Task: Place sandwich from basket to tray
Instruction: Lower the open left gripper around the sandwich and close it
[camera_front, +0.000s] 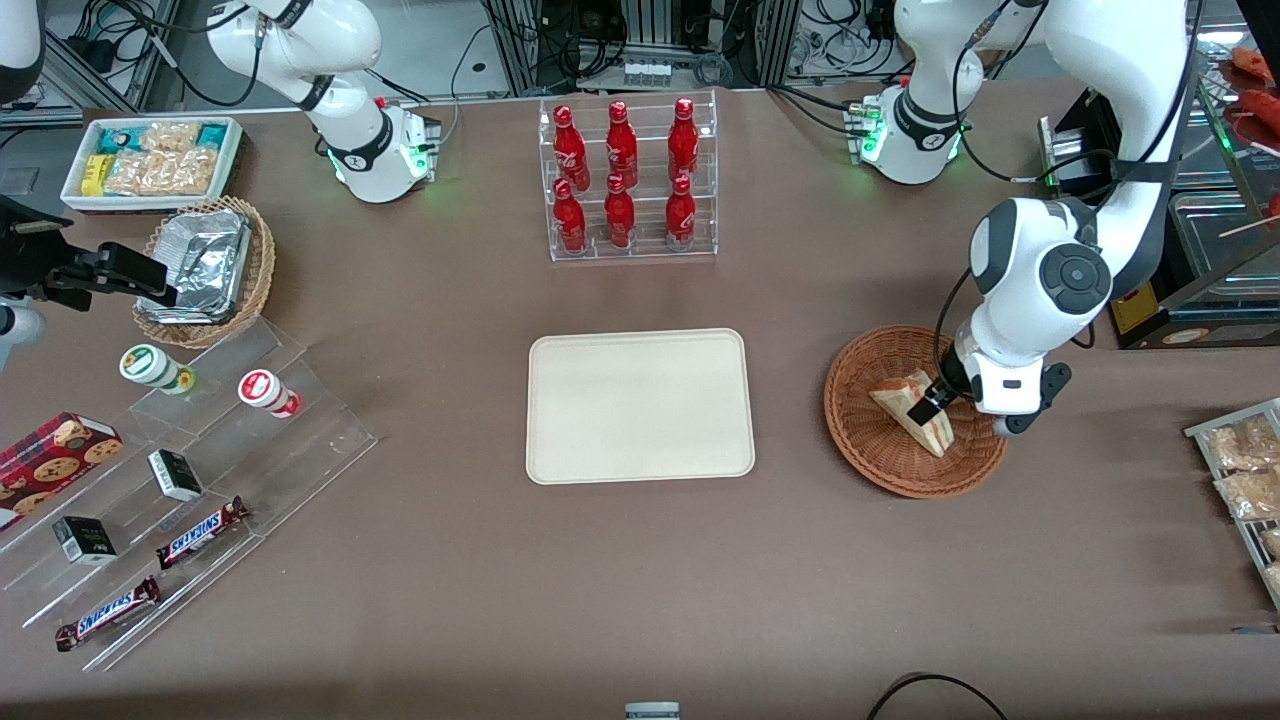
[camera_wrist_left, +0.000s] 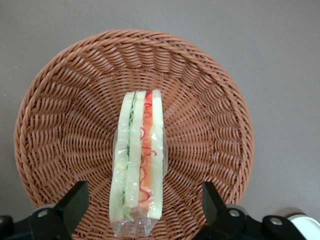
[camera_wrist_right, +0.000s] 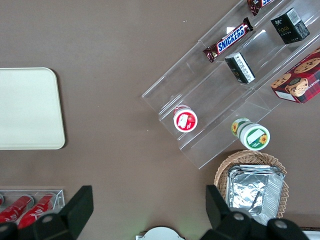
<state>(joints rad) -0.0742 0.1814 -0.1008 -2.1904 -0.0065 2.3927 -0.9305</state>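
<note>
Brown bench (camera_front: 640, 570), matte, carrying everything. Cream tray (camera_front: 640, 405) flat at centre, nothing on it. Woven reddish basket (camera_front: 860, 440) at 3 o'clock from tray, near it, toward working arm's end. Sandwich (camera_front: 915, 408) still in basket, standing on edge, wrapped in clear film, filling edge facing wrist camera (camera_wrist_left: 138, 160). Tool (camera_front: 940, 400) well above basket; fingers (camera_wrist_left: 75, 200) spread, above sandwich, gaps visible both sides, nothing gripped. Step judged: pre-grasp, alignment done. Next: descend a good way, close on bread faces, gently, soft and likely to squash; lift clear of rim; carry toward 9 o'clock to tray.
</note>
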